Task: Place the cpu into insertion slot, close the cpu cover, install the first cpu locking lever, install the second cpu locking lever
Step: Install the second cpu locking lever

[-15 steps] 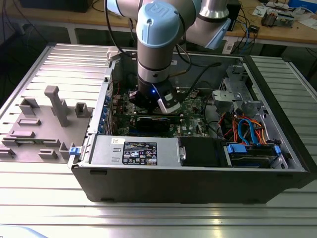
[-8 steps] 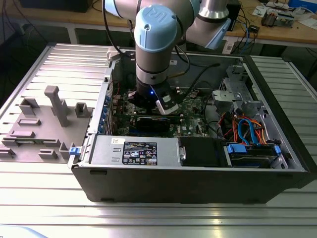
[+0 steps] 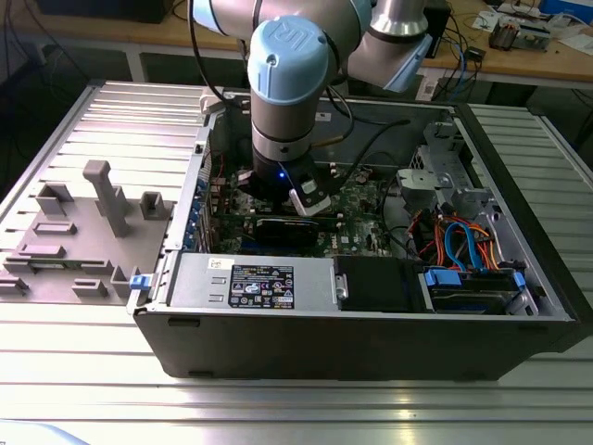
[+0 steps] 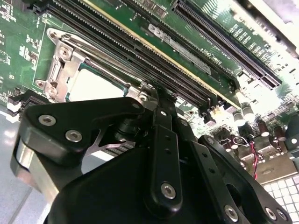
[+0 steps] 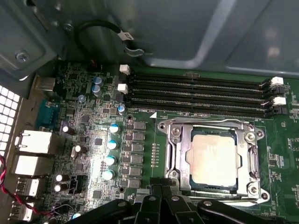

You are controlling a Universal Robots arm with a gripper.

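The cpu (image 5: 212,158) sits flat in the insertion slot (image 5: 180,154) with the cpu cover (image 5: 250,156) folded down around it, its silvery frame bordering the chip on all sides; my hand (image 5: 161,189) is at the socket's edge, fingers drawn together to a narrow tip, gripping nothing I can make out. My worry is a slip — if the tip skids off a lever, it could gouge the green board or the memory slots (image 5: 201,95) beside the socket; the first wrist view gives me the whole socket, the exterior view gives the arm (image 3: 287,102) reaching down into the open computer case (image 3: 519,315) on the table (image 3: 278,408).
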